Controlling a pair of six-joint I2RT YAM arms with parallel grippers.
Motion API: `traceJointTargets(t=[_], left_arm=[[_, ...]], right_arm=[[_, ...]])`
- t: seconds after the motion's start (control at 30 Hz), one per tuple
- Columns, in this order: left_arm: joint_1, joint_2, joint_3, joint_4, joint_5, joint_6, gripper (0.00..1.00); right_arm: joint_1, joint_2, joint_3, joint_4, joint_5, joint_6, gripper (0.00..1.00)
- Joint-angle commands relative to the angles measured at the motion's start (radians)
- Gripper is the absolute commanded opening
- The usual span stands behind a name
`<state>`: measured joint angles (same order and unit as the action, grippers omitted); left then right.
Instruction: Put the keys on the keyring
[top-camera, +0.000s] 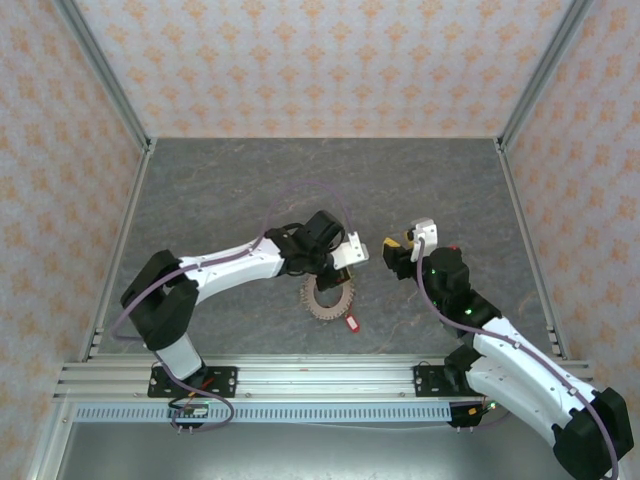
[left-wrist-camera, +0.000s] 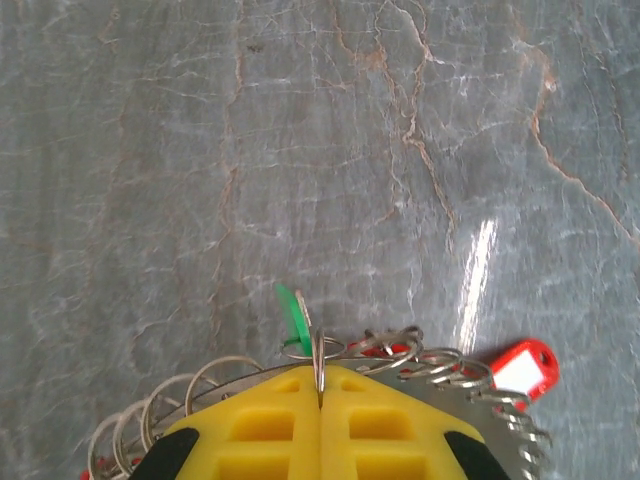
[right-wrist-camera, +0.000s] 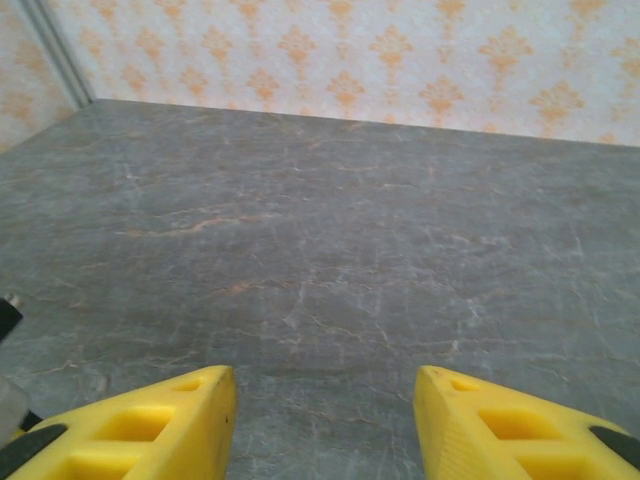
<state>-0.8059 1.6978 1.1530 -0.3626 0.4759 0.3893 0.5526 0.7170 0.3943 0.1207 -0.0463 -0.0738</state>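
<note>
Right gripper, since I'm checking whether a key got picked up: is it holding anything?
No, the right gripper has its yellow fingers apart, with bare grey table between them.

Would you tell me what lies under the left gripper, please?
The keyring lies under the left gripper, which is shut on one of its wire loops. A green key and a red key poke out beyond the fingers. The fingers cover the ring's middle.

keyring (top-camera: 322, 312): 1 | green key (left-wrist-camera: 293, 318): 1 | red keys (left-wrist-camera: 520, 368): at least 2 | arms (top-camera: 230, 265): 2
</note>
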Motion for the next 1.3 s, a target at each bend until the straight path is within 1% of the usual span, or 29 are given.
traceJointTargets(t=[0.0, 0.13, 0.17, 0.3, 0.47, 0.53, 0.6, 0.7, 0.77, 0.83, 0.87, 0.97, 1.0, 1.07, 1.13, 1.17, 1.2, 1.27], left_arm=[[-0.016, 0.029, 0.026, 0.119, 0.017, -0.106, 0.00], [-0.025, 0.043, -0.003, 0.211, 0.031, -0.176, 0.03], [-0.025, 0.036, -0.016, 0.239, 0.036, -0.195, 0.06], [-0.025, -0.025, -0.092, 0.349, 0.026, -0.251, 0.16], [-0.024, -0.111, -0.168, 0.404, 0.013, -0.284, 0.21], [-0.024, -0.165, -0.213, 0.439, -0.021, -0.312, 0.21], [-0.022, -0.239, -0.287, 0.514, -0.097, -0.367, 0.24], [-0.009, -0.345, -0.398, 0.623, -0.219, -0.497, 0.22], [-0.006, -0.410, -0.466, 0.674, -0.317, -0.597, 0.24], [-0.006, -0.464, -0.507, 0.655, -0.448, -0.716, 0.36], [-0.006, -0.485, -0.512, 0.609, -0.511, -0.777, 0.42], [-0.006, -0.512, -0.478, 0.387, -0.673, -0.955, 0.58], [-0.006, -0.514, -0.465, 0.323, -0.706, -1.004, 0.63], [-0.006, -0.514, -0.452, 0.251, -0.712, -1.055, 0.72], [-0.006, -0.519, -0.458, 0.244, -0.669, -1.078, 0.74], [-0.006, -0.527, -0.473, 0.263, -0.644, -1.094, 0.77], [-0.006, -0.534, -0.490, 0.284, -0.623, -1.110, 0.82], [-0.006, -0.548, -0.526, 0.321, -0.592, -1.168, 0.98]], right_arm=[[-0.007, -0.006, -0.016, -0.033, 0.072, 0.047, 0.50], [-0.008, -0.004, -0.026, -0.042, 0.068, 0.091, 0.49], [-0.009, -0.003, -0.027, -0.046, 0.062, 0.102, 0.49], [-0.015, 0.016, -0.016, -0.087, 0.035, 0.142, 0.49], [-0.024, 0.062, 0.004, -0.113, -0.024, 0.181, 0.49], [-0.030, 0.088, 0.023, -0.132, -0.060, 0.203, 0.50], [-0.038, 0.142, 0.066, -0.181, -0.143, 0.226, 0.49], [-0.042, 0.279, 0.149, -0.271, -0.259, 0.235, 0.48], [-0.042, 0.372, 0.200, -0.315, -0.279, 0.251, 0.45], [-0.043, 0.450, 0.247, -0.352, -0.276, 0.258, 0.45], [-0.043, 0.489, 0.273, -0.369, -0.269, 0.262, 0.45], [-0.042, 0.591, 0.345, -0.412, -0.297, 0.248, 0.45], [-0.043, 0.628, 0.368, -0.419, -0.319, 0.242, 0.45], [-0.042, 0.691, 0.412, -0.436, -0.346, 0.235, 0.45], [-0.043, 0.761, 0.468, -0.477, -0.328, 0.231, 0.44], [-0.042, 0.796, 0.495, -0.499, -0.315, 0.232, 0.44], [-0.043, 0.826, 0.517, -0.513, -0.313, 0.229, 0.44], [-0.043, 0.897, 0.568, -0.548, -0.327, 0.212, 0.44]])
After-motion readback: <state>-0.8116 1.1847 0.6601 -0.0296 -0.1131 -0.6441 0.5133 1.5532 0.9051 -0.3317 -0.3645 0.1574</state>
